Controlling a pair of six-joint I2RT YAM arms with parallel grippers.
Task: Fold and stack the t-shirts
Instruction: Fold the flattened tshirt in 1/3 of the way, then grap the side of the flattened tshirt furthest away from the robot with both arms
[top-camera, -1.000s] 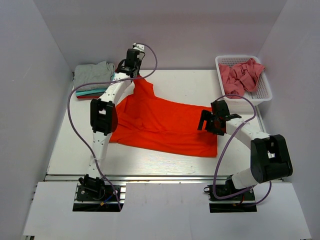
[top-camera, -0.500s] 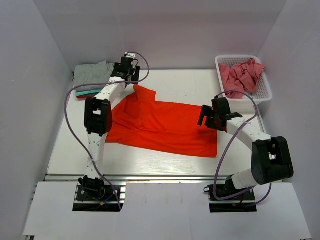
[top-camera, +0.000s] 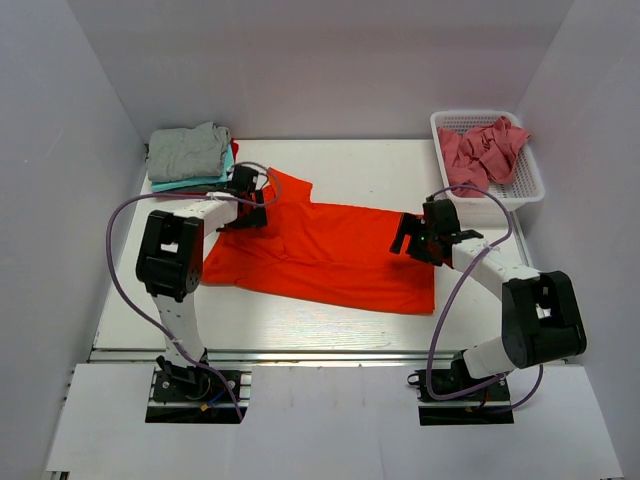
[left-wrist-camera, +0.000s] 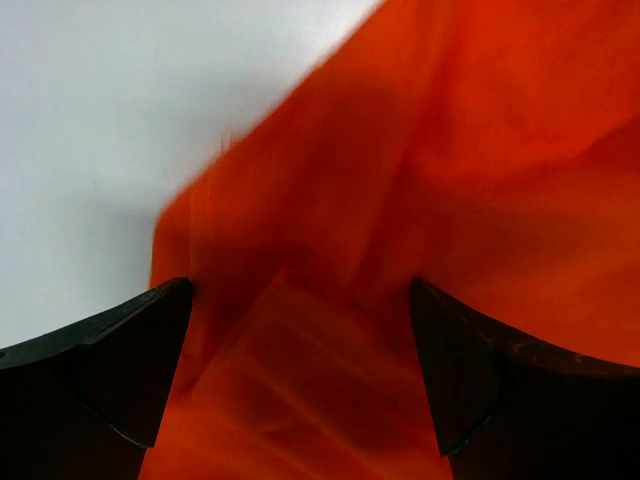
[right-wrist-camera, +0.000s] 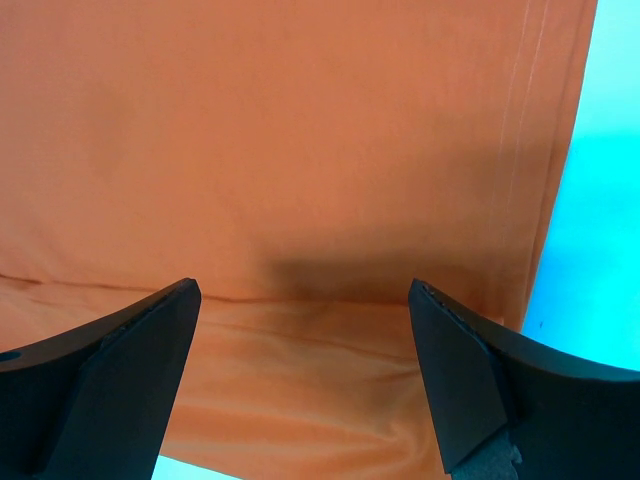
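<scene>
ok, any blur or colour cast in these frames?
Left wrist: the bright orange-red cloth t-shirt is smeared, its edge against the white table soft. Right wrist: sharp, hem stitching readable, but the table reads cyan and the shirt a duller orange. Top external: crisp, even light, only soft shadows.

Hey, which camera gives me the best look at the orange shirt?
The top external view: nearly the whole orange shirt shows there, spread on the table. The left wrist view shows only blurred folds near one edge. The right wrist view shows a flat stretch and one hemmed edge.
</scene>
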